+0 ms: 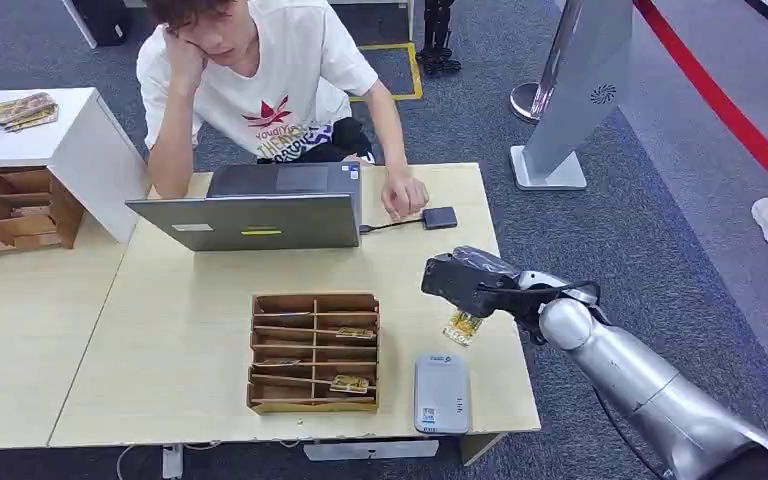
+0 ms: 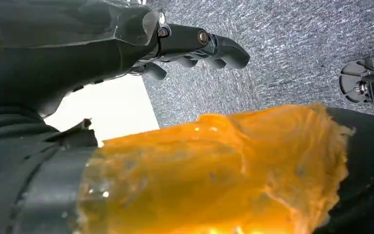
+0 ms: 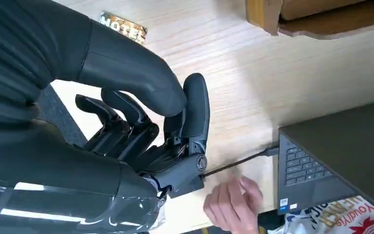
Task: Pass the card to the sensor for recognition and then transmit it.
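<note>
Cards sit in the brown wooden box with slots, which stands in the middle of the pale wooden table, toward its near edge. One small yellow printed card lies flat on the table by the right edge, between the box and my arm. I see the same card from my right wrist, lying bare on the wood with nothing touching it.

My right hand hangs over the right side of the table, just above and behind that card. From the wrist camera its dark fingers are curled in under the thick thumb, and I see nothing in them. So my right hand is clenched on nothing.

My left hand hangs over grey carpet, away from the table. Its fingers are bent a little and spread apart, and it holds nothing.

The white flat sensor box lies at the near right corner of the table, just beside the slotted box.

A person in a white shirt sits at the far edge behind a grey laptop. The person's hand rests near a small dark square box joined to the laptop by a thin cable.
</note>
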`<state>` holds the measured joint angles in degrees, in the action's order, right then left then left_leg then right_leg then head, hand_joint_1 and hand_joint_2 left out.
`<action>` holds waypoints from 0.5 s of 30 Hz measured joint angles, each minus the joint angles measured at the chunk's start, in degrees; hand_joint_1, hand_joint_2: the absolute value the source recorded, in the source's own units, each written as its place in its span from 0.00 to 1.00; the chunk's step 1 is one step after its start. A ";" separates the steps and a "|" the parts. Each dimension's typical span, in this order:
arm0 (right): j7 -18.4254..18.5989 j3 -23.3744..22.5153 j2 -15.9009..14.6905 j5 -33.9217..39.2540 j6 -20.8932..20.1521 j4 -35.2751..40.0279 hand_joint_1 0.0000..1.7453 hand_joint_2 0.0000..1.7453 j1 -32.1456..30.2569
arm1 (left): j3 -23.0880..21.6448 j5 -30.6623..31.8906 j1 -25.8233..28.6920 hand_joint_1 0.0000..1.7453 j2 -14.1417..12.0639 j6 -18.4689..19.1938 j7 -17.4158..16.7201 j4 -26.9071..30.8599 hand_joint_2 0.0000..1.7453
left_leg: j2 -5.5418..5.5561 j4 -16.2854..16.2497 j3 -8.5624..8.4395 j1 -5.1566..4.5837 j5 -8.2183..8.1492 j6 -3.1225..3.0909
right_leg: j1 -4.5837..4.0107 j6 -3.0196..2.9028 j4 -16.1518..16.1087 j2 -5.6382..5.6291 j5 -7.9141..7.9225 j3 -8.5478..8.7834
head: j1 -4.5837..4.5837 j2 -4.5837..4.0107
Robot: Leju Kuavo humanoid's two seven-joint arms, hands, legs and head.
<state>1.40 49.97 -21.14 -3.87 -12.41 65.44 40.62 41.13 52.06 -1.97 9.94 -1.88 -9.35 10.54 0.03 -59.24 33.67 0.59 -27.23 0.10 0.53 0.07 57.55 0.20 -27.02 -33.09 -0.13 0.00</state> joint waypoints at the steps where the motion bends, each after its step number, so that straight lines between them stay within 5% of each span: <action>1: 0.00 -0.33 0.00 -0.07 -0.15 0.11 1.00 1.00 -0.10 | 0.00 0.09 0.00 0.00 0.00 0.00 0.00 0.00 0.00 | 0.00 0.00 0.00 0.00 0.00 0.00 | 0.00 0.00 0.00 0.00 0.00 0.00 | 0.00 0.00; 14: -1.11 -3.41 1.14 0.13 0.59 2.75 1.00 1.00 -3.52 | 0.00 0.65 -0.13 0.00 0.07 -0.28 0.07 0.00 0.00 | 0.02 0.01 0.03 0.00 0.00 0.00 | 0.00 0.00 0.00 0.01 0.00 0.00 | 0.02 0.00; 15: -1.22 -3.74 1.33 0.11 0.74 3.01 0.90 1.00 -3.92 | 0.00 0.74 -0.14 0.00 0.07 -0.33 0.07 0.00 0.00 | 0.02 0.01 0.03 0.00 0.00 0.00 | 0.00 0.00 0.00 0.01 0.00 0.00 | 0.00 0.00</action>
<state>0.18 46.23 -19.81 -3.76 -11.67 68.45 36.70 41.13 52.81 -2.10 10.01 -2.21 -9.29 10.54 0.05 -59.23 33.70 0.60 -27.23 0.10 0.53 0.07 57.55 0.21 -27.03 -33.10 -0.13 0.00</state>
